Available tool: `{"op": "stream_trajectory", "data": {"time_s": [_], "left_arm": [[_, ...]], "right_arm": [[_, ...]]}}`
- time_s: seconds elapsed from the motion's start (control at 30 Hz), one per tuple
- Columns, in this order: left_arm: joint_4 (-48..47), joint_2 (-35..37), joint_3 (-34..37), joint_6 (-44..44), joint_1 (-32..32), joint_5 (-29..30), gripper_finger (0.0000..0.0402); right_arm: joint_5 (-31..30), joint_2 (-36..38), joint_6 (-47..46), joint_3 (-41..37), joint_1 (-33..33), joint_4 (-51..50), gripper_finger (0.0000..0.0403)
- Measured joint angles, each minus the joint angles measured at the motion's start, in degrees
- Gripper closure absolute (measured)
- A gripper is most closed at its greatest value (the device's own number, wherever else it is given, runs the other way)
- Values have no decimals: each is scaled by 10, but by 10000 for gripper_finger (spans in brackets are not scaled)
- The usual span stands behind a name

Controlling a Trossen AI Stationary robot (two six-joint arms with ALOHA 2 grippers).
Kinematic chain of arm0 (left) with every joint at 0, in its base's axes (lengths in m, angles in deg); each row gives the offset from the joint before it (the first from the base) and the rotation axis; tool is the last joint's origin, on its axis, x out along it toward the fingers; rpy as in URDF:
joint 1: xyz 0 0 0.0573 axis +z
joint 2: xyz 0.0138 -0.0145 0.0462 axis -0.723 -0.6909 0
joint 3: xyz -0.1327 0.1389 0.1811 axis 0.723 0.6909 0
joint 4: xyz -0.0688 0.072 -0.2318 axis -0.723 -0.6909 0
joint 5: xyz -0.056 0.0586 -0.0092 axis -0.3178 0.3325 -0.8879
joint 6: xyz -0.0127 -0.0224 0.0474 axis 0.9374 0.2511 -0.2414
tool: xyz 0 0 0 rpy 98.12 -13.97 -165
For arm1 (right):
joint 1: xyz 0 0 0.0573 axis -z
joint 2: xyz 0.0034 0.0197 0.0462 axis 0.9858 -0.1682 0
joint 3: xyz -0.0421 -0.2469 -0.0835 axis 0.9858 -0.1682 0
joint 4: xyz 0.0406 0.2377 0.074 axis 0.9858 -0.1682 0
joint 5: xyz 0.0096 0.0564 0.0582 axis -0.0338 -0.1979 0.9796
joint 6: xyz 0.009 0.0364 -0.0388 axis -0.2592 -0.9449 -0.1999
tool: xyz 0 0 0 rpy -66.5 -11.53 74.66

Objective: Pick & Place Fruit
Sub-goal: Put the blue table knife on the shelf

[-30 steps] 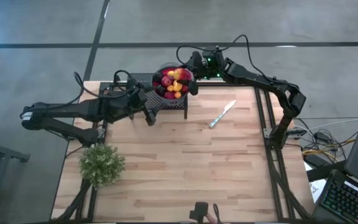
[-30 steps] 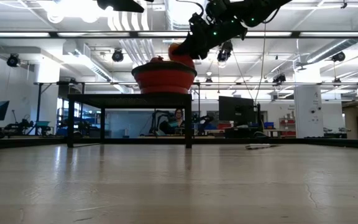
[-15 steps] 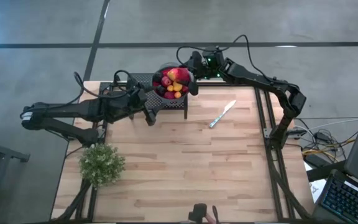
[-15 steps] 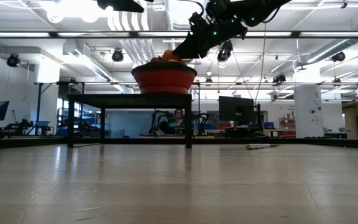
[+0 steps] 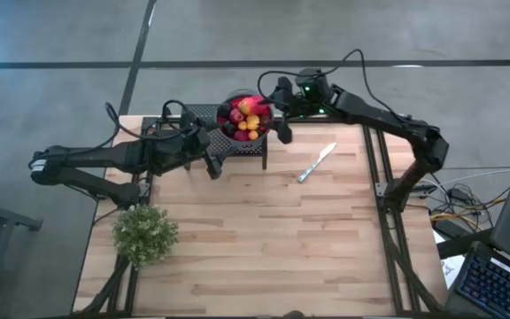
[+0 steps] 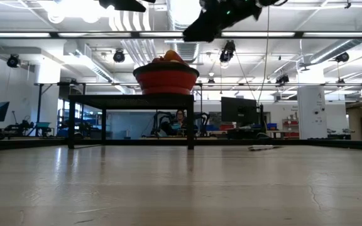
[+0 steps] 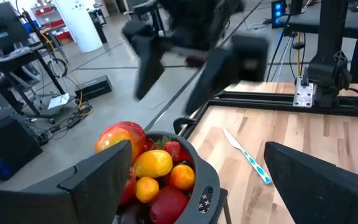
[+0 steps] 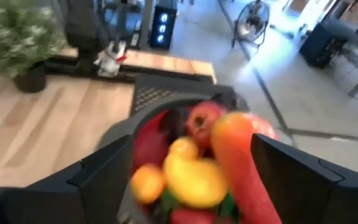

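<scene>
The fruit (image 5: 243, 118) sat heaped in the red bowl (image 6: 166, 80), up on the black stand (image 6: 129, 100) at the table's far edge. Just beside the bowl, and above its rim, the right gripper (image 5: 279, 110) hung with fingers spread wide, holding nothing. On the bowl's other side, the left gripper (image 5: 209, 152) waited by the stand, fingers wide and empty. The knife (image 5: 316, 162) lay near the stand, the plant (image 5: 145, 233) well apart.

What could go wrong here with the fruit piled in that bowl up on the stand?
The fruit is heaped above the rim of the bowl, so a nudge might roll a piece off the raised black stand. The open right gripper hangs close above the pile and could clip it. The left gripper waits beside the stand and might bump it.
</scene>
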Motion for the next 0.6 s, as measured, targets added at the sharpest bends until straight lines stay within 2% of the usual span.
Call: {"op": "stream_trajectory", "data": {"time_s": [0.1, 0.33, 0.5, 0.6], "left_arm": [[0, 0, 0, -6, 0, 0, 30], [-10, 0, 0, -10, 0, 0, 30], [-9, 0, 0, -12, 0, 0, 30], [-9, 0, 0, -12, 0, 0, 30]], "right_arm": [[-23, 40, 4, 0, -8, -83, 97], [-176, 109, -35, -34, -18, -282, 125], [-196, 142, -79, -116, -18, -291, 143], [-213, 149, -152, -166, -18, -267, 153]]}}
